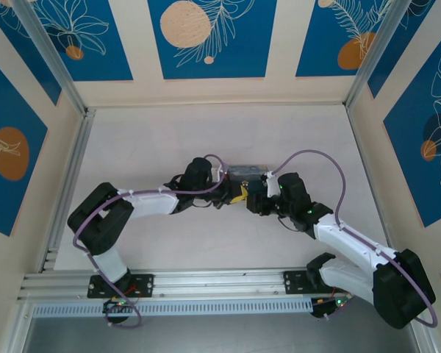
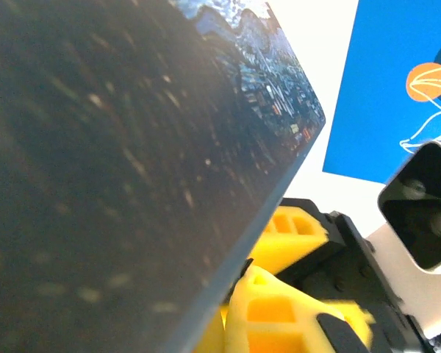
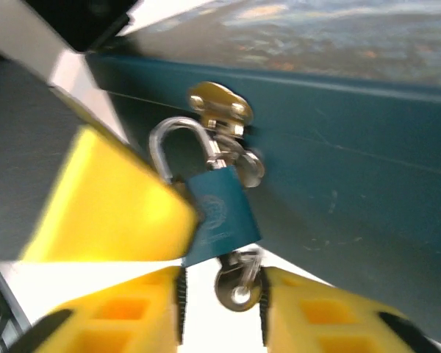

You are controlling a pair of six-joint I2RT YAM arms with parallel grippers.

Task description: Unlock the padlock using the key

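The padlock [image 3: 219,213] sat tilted at the box's hasp, mid-frame in the right wrist view, its key [image 3: 237,285] poking out below. The right jaws sat slightly apart around the key's head (not squeezing); the left jaws, shut, were beside the padlock.

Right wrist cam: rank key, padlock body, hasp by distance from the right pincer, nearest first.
1. The key: bottom centre, between the fingers of the right pincer.
2. The padlock body: just above the key.
3. The hasp: top, on the teal box.
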